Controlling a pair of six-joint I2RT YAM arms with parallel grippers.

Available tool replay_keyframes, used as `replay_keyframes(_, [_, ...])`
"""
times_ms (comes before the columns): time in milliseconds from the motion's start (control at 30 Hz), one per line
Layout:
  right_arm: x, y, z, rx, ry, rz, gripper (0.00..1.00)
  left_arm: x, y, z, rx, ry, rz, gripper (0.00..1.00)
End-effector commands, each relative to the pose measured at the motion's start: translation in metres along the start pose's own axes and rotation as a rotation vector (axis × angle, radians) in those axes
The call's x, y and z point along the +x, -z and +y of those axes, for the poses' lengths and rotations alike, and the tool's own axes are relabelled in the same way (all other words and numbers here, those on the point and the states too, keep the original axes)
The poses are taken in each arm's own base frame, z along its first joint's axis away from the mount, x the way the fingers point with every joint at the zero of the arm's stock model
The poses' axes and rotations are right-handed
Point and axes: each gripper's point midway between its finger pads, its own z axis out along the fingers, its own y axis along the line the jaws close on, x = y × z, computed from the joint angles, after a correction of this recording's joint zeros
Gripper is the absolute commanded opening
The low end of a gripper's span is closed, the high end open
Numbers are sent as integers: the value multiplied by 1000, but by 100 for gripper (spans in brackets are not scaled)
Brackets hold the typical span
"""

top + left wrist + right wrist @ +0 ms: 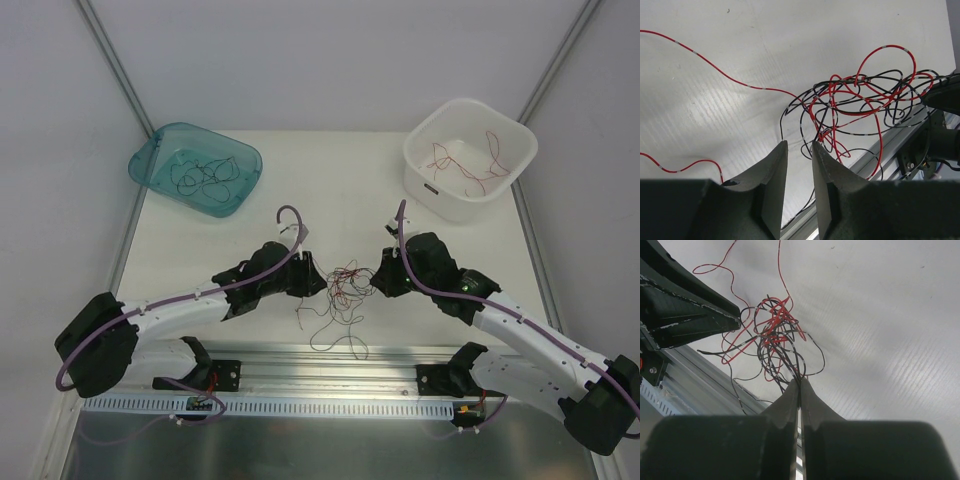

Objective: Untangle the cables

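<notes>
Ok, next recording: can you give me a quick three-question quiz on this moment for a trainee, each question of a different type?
1. True or false: the right gripper is shut on strands of the tangle of cables.
2. What colour are the wires lying in the white tub? A red; B black; C blue.
3. Fill in: the jaws of the left gripper stand ____ (apart or together).
Key: 1 true; 2 A; 3 apart.

No legible text anywhere.
</notes>
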Motion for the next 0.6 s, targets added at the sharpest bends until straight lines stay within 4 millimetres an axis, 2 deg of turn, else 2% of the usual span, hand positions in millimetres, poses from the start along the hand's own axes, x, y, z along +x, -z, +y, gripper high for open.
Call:
replay_keyframes(0, [-16,6,14,-55,-3,-60,1,-21,-4,-24,82,-43,-49,27])
replay_keyframes(367, [-16,4,15,-55,-2,-54,1,-18,-6,-41,178,-56,-28,29])
replay_keyframes(567, [-16,5,15,-56,-2,-57,1,-11,-6,-41,195,-64,-5,29])
